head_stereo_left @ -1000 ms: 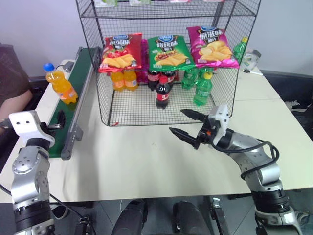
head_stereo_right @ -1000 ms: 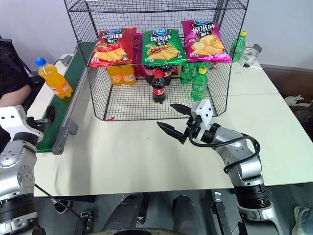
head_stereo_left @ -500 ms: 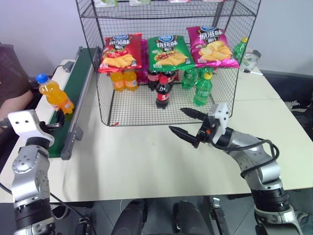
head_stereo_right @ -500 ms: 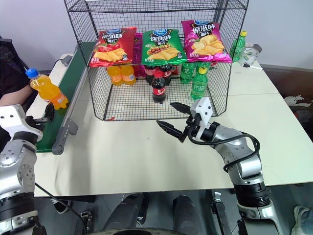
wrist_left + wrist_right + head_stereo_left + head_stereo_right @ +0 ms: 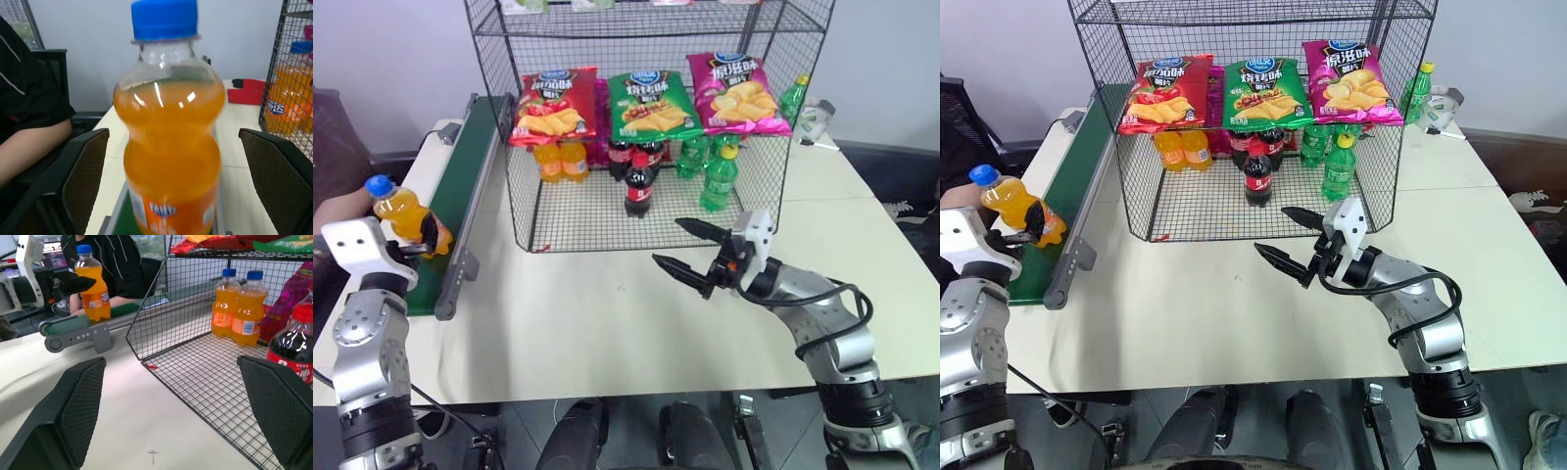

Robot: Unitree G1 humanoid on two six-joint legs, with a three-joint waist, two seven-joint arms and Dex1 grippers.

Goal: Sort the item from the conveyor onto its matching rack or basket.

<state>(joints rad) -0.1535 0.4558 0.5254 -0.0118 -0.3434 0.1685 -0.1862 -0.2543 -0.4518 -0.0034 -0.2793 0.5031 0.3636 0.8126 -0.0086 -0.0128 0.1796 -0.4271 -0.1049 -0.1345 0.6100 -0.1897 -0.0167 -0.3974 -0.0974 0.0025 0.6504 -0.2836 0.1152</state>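
The item, an orange soda bottle [image 5: 399, 212] with a blue cap, stands on the dark-green conveyor [image 5: 472, 162] near its front end. My left gripper [image 5: 171, 134] is open around it, a finger [image 5: 80, 181] on each side with a gap to the bottle [image 5: 168, 147]. The black wire rack [image 5: 521, 191] stands mid-table, beside the belt. In front of the rack's open side my right gripper [image 5: 666, 241] hovers over the table, open and empty. The right wrist view shows the item [image 5: 92, 284] far off on the belt.
The rack holds red [image 5: 551, 106], green [image 5: 651, 103] and pink [image 5: 736, 94] crisp bags above orange [image 5: 560, 160], cola [image 5: 639, 186] and green [image 5: 717, 181] bottles. A person's arm [image 5: 29, 147] rests left of the belt. Another green bottle [image 5: 793, 98] stands behind the rack.
The orange bottle has ridden the belt toward its front end and now stands between my left fingers. Neither gripper has moved.
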